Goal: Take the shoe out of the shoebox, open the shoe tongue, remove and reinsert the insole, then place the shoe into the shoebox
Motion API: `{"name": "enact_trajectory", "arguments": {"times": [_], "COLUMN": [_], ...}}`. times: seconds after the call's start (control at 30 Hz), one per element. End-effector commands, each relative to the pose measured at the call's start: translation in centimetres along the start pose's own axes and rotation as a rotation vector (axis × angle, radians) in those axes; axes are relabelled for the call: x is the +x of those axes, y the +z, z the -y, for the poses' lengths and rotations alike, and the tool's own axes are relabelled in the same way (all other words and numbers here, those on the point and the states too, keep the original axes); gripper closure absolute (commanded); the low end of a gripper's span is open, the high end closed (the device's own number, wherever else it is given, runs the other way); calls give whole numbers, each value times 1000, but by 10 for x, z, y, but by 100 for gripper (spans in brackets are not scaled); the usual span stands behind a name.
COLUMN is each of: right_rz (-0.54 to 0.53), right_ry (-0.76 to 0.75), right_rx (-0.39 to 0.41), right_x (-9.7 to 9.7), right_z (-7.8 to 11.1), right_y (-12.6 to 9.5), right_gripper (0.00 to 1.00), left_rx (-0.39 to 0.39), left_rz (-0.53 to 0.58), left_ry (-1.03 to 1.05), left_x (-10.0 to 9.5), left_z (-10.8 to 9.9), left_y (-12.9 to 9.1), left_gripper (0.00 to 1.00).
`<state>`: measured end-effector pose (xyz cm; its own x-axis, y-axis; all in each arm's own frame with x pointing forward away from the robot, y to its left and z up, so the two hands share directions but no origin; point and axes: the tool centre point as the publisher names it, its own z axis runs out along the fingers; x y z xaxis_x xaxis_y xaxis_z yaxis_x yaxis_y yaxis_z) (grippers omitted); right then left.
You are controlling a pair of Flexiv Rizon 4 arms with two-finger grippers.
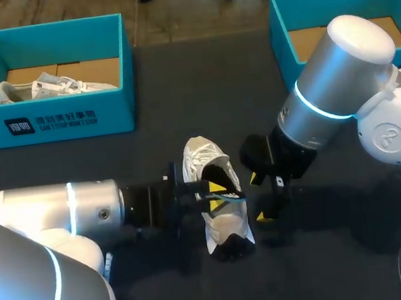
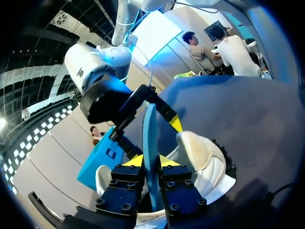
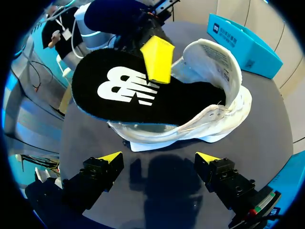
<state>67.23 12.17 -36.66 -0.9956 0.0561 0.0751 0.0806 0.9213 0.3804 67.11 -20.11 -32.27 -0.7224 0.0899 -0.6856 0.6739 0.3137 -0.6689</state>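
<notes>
Black insole (image 3: pixel 143 93) is pinched in our left gripper (image 2: pixel 151 161); our right gripper (image 3: pixel 159 157) hangs spread beside the white sneaker (image 1: pixel 221 224), leaving it unbraced, so we fear pushing may tip it.

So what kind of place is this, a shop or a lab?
Most likely a robotics lab bench, not a shop: on a dark table the left gripper pinches the black insole of a white sneaker, the right gripper hangs open beside it, and two open teal cardboard shoeboxes stand at the back.
</notes>
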Motion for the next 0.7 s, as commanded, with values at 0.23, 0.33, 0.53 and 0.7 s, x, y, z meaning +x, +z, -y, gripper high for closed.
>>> {"name": "enact_trajectory", "arguments": {"times": [0.23,0.33,0.53,0.7], "right_rz": [1,1,1,1], "right_ry": [-1,-1,-1,-1], "right_rx": [0,0,0,0], "right_x": [0,0,0,0], "right_z": [0,0,0,0], "right_y": [2,2,2,2], "right_gripper": [0,0,0,0], "left_rx": [-9,-18,-50,-85], "left_rz": [-6,-4,0,-2], "left_ry": [89,105,113,124], "left_x": [13,14,6,1], "left_z": [4,-3,-18,-30], "left_y": [11,14,17,15], "left_gripper": [100,100,100,100]}}
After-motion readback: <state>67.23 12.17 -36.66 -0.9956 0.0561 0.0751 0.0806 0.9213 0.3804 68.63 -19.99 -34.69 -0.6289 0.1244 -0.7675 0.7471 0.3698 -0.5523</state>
